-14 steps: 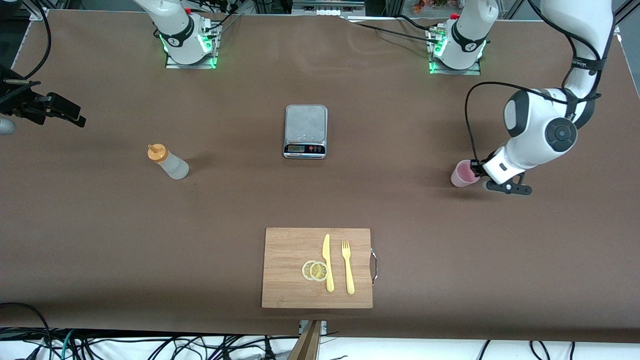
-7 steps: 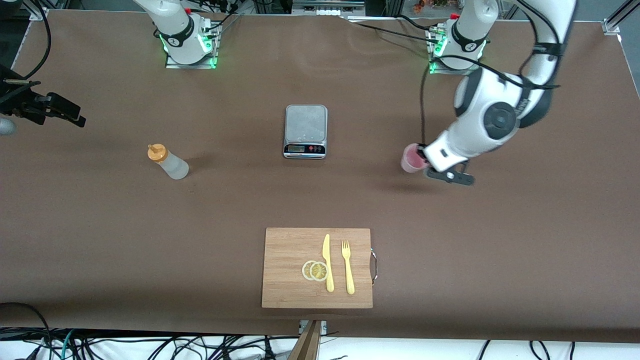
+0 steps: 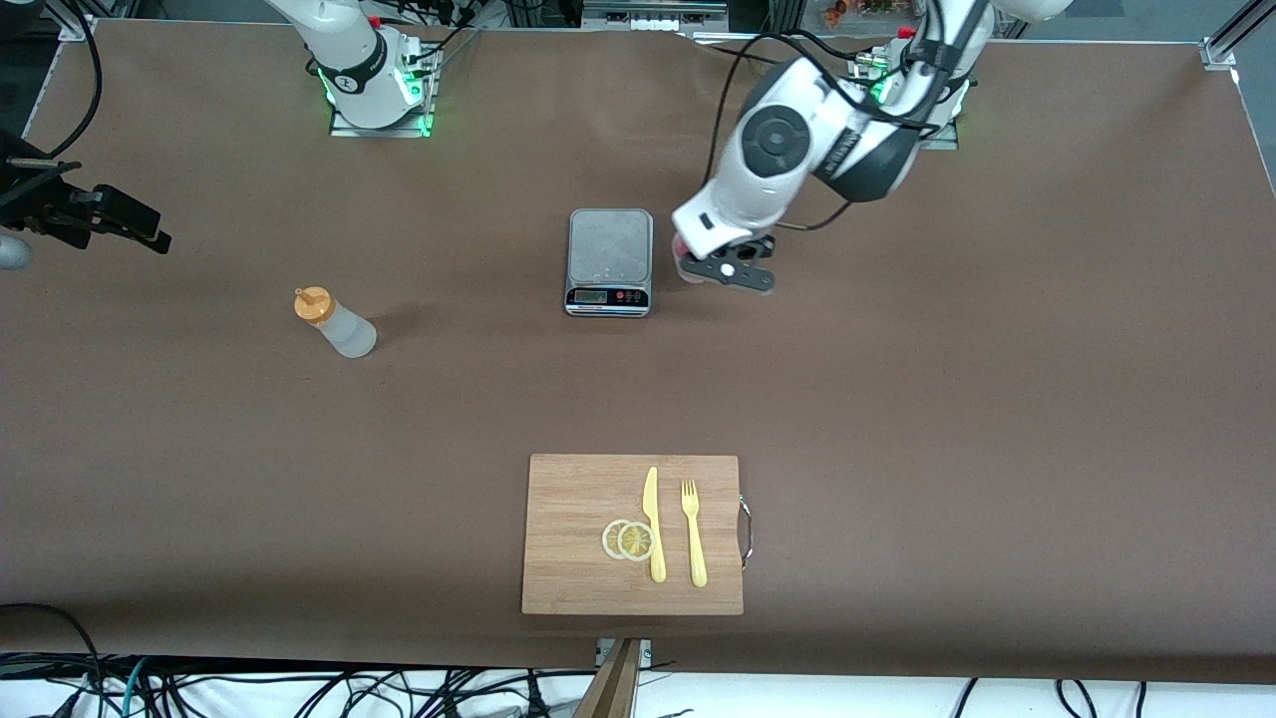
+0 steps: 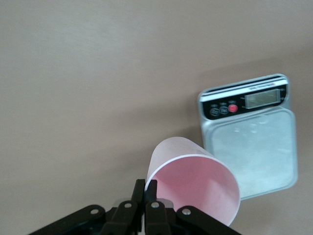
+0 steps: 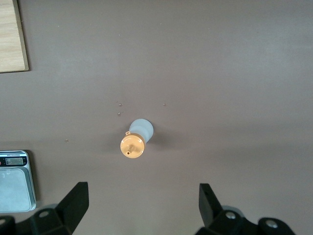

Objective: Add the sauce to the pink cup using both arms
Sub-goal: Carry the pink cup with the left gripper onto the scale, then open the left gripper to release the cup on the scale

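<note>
My left gripper point(image 4: 145, 186) is shut on the rim of the pink cup point(image 4: 195, 181), one finger inside the wall and one outside. The cup hangs tilted over the bare table just beside the scale point(image 4: 254, 147), on the side toward the left arm's end. In the front view the left hand point(image 3: 688, 259) covers most of the cup. The sauce bottle point(image 3: 334, 324), frosted white with an orange cap, stands toward the right arm's end of the table. My right gripper point(image 5: 143, 196) hangs open high over the table, with the bottle point(image 5: 136, 139) standing below it, and waits.
The silver scale point(image 3: 610, 261) sits mid-table. A wooden cutting board point(image 3: 568, 558) lies near the front edge and carries a yellow knife point(image 3: 653, 524), a yellow fork point(image 3: 693, 534) and two lemon slices point(image 3: 628, 539). Brown tabletop lies between the bottle and the scale.
The left arm has swung the held pink cup from the left arm's end of the table to right beside the scale. The right arm and the bottle have not moved.
</note>
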Robot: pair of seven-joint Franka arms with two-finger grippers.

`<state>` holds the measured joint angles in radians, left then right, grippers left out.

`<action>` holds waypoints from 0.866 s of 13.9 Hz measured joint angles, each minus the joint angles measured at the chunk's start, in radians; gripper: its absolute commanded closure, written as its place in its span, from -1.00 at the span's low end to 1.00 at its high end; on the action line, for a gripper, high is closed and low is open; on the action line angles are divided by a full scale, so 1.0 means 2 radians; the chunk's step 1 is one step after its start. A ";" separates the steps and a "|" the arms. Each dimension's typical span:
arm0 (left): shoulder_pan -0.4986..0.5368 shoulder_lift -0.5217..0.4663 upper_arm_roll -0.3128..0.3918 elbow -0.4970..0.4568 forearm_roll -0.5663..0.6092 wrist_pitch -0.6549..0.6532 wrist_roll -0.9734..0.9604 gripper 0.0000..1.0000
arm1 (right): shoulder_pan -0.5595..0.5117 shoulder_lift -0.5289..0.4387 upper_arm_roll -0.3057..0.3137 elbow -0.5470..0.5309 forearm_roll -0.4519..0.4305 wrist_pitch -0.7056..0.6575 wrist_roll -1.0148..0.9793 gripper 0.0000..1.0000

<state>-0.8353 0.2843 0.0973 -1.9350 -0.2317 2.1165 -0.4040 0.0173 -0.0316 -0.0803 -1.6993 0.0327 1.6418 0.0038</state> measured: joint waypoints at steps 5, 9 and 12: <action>-0.050 0.050 0.000 0.010 -0.015 0.061 -0.027 1.00 | 0.000 0.000 0.000 0.000 0.000 0.000 0.000 -1.00; -0.073 0.072 0.001 0.026 -0.017 0.080 -0.060 1.00 | 0.000 0.000 0.000 0.000 0.000 0.000 0.000 -1.00; -0.085 0.078 0.001 0.038 -0.017 0.080 -0.075 1.00 | 0.000 0.000 0.000 0.000 0.000 0.000 0.000 -1.00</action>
<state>-1.0057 0.4399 0.0986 -1.8584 -0.2657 2.2771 -0.5544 0.0172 -0.0314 -0.0803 -1.6996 0.0327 1.6413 0.0038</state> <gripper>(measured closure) 0.969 0.000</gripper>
